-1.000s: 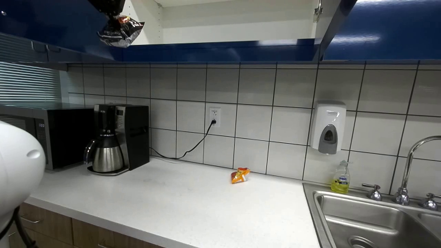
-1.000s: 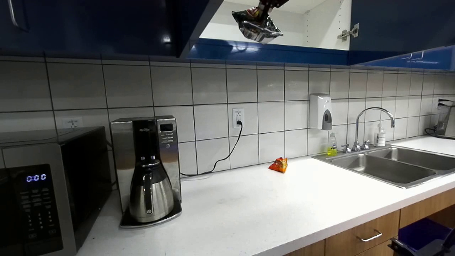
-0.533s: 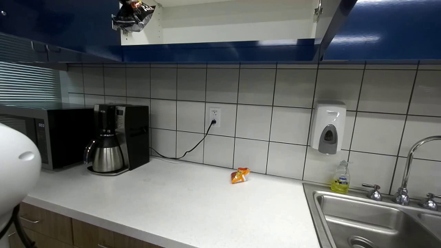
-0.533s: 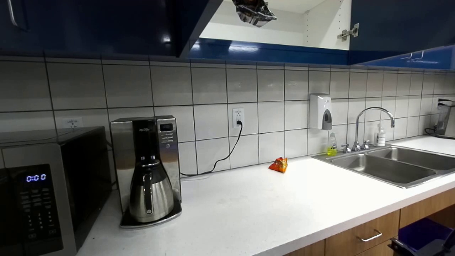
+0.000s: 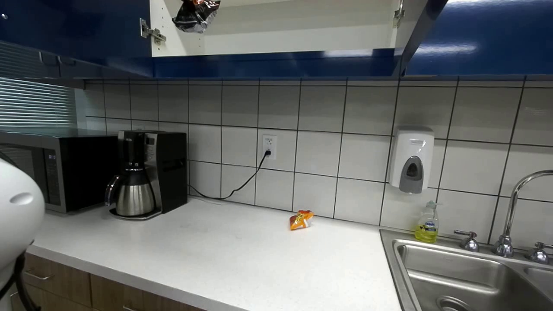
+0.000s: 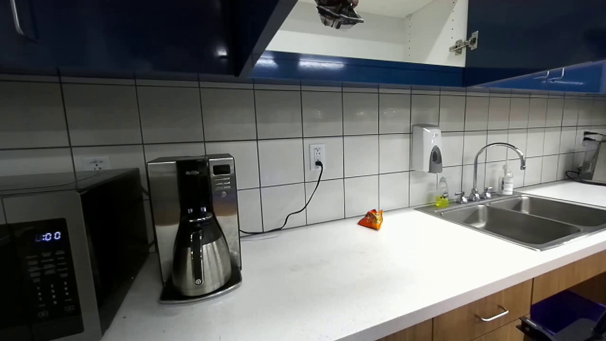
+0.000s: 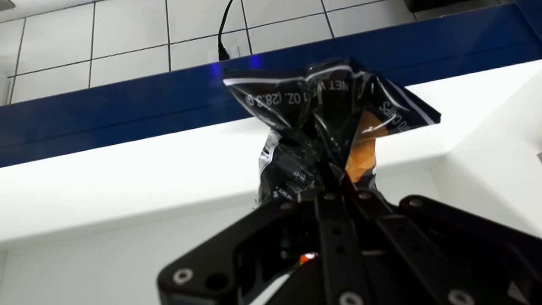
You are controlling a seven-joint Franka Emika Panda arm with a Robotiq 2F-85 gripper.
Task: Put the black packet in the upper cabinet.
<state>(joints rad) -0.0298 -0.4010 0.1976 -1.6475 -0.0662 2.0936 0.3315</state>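
Left of the jaws, in an exterior view, there's a blue door (image 5: 73,34) swung out, with its hinge (image 5: 152,33) a bit closer in. The coffee maker (image 5: 170,168) is well below the jaws on that same side, so I wouldn't sweat it.

Next over is the black packet (image 5: 195,18), right at the jaws and up by the mouth of the upper cabinet (image 5: 298,32). The jaws themselves are cropped off or too dark to pick out there, but the wrist view settles it: the gripper (image 7: 341,184) is pinched narrow on the packet, with one crinkly end fanning out past the tips.

Right of the jaws you get more of the upper cabinet, with a blue ledge (image 5: 276,65) running lower than the packet. Way down below and further right, an orange packet (image 5: 301,220) lies on the counter (image 5: 216,259), not part of this job.

So imo this is the placing step: pick-up and lift look done, letting go isn't. Both exterior views show the packet higher than the ledge, but I can't tell how far in it is. Next I'd push the jaws deeper past the ledge, lower till the packet sits on the cabinet floor (image 7: 127,173), then spread them and back straight out. Wouldn't let go early tbh, it could slide off the ledge.
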